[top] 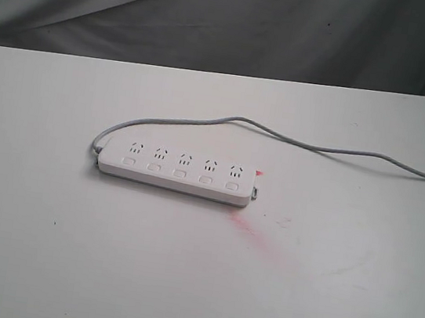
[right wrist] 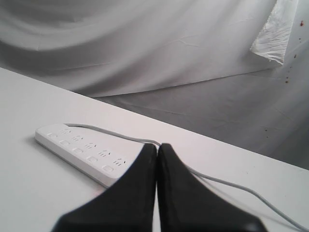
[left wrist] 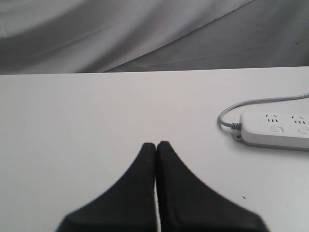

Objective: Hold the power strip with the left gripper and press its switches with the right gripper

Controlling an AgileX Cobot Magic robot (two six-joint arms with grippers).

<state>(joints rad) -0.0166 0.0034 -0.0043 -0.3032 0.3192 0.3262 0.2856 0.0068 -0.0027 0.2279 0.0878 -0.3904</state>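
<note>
We are seeing both grippers only through their own wrist cameras; neither is showing in the exterior view. The left gripper (left wrist: 156, 144) is hanging over bare table (left wrist: 72, 121) with its 2 fingers pressed together and gripping nothing. The corded end of the power strip (left wrist: 277, 130) is lying well apart from it, with only open tabletop between. The right gripper (right wrist: 157, 145) is also holding its 2 fingers together on nothing. Its fingertips are covering part of the strip's near end, and the strip is lying just beyond them.

In the exterior view, the front of the table is lying bare. Further in, a faint pink smear (top: 254, 232) is marking the surface just in front of the strip's right end. The strip is lying flat near the table's middle, slightly askew, sockets up. Its 5 switches (top: 180, 173) are running along the near edge, 1 below each socket, and nothing is covering them. A small red mark (top: 259, 173) is sitting by the far right corner. The grey cord (top: 279, 133) is leaving the left end, looping behind the strip and trailing off to the right. Past the table edge, a creased grey cloth (top: 216, 17) is hanging as backdrop.
</note>
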